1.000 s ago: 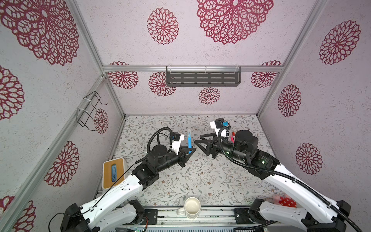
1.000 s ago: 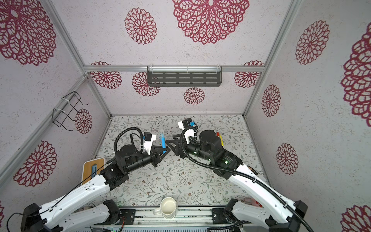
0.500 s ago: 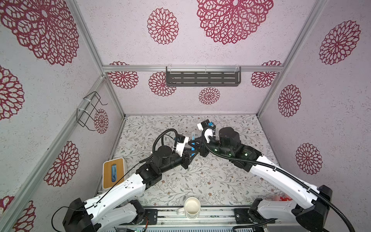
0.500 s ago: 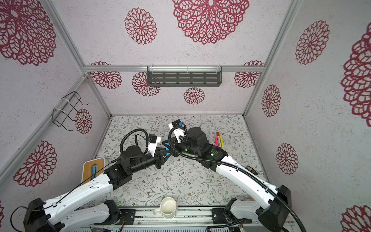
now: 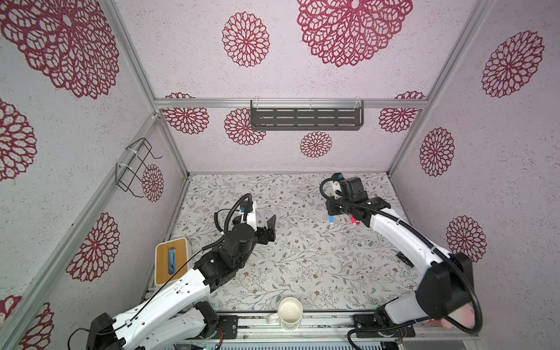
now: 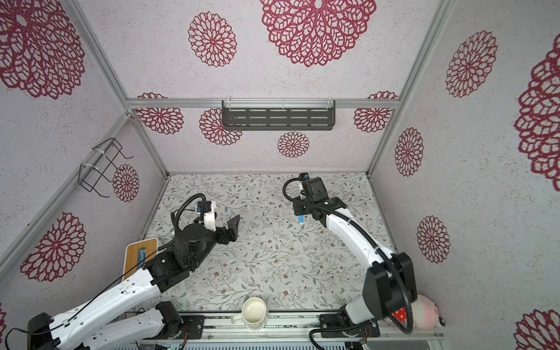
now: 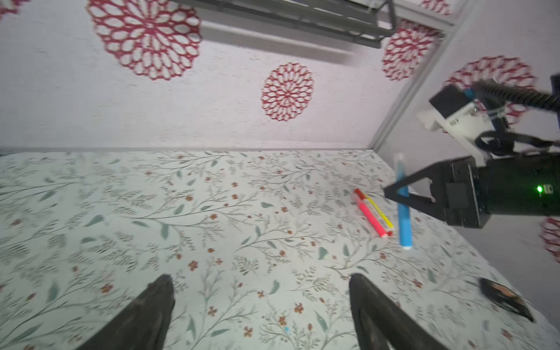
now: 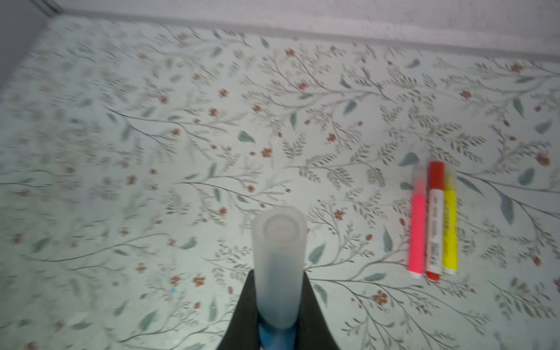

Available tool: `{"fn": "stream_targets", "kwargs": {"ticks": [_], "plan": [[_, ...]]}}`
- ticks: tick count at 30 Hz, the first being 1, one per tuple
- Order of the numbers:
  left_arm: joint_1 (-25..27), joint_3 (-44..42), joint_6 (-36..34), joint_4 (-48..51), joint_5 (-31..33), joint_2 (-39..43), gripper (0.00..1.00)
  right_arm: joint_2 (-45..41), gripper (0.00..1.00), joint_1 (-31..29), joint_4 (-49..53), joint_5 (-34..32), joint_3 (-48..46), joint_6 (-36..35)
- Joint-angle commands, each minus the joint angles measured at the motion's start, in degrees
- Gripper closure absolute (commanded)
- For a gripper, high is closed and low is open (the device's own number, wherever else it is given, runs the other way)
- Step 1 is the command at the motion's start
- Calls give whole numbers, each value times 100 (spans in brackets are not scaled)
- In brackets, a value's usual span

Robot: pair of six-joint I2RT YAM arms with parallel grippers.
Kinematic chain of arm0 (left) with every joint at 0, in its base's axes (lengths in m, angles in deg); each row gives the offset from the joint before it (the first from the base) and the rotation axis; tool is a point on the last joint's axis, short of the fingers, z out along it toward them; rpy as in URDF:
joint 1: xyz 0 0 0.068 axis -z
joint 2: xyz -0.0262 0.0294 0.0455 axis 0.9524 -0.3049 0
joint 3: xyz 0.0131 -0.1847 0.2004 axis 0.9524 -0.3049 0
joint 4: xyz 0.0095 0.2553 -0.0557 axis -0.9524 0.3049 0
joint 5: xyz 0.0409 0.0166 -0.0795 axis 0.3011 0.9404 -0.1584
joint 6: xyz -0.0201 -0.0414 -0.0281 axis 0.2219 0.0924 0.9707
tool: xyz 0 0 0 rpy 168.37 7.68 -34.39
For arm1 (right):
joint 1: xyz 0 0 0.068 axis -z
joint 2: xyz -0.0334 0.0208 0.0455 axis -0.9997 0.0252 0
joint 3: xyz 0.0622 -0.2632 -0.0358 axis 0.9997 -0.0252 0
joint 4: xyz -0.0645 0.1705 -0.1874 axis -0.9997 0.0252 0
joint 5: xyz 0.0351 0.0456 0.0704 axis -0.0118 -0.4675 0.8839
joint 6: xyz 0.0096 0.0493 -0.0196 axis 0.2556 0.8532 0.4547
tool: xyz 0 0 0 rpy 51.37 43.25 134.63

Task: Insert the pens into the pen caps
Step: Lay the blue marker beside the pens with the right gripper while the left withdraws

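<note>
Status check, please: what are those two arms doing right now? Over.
Left tool open, empty. Right tool shut on blue pen, frosted cap on its end. Pink pen, red-and-white pen, yellow pen lie side by side nearby; nothing in the way.

A cream mug (image 5: 290,312) stands at the front edge of the floral-patterned bench (image 5: 303,266). On the left in both top views, a wood-topped board (image 5: 181,251) carries a blue item (image 5: 171,261). A slotted dark shelf (image 5: 306,118) hangs on the back wall and a wire rack (image 5: 135,166) on the left wall. A small dark object (image 7: 506,298) lies on the bench.
</note>
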State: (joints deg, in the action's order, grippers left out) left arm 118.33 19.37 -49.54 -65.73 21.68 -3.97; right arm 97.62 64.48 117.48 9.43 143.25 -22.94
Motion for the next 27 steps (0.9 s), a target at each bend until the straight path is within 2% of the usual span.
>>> {"fn": "stream_targets", "kwargs": {"ticks": [1,6,12,27], "plan": [[-94,-232,332,696,1220,168,8,614,100,160,732,-741,376,-415],[-163,-438,598,1128,1610,369,8,1559,100,193,846,-888,860,-545],[-185,-685,707,1268,1829,697,8,2270,100,294,936,-1317,1285,-702],[-231,-935,707,1308,2033,1255,8,3451,100,843,1040,-1997,2225,-909]]}}
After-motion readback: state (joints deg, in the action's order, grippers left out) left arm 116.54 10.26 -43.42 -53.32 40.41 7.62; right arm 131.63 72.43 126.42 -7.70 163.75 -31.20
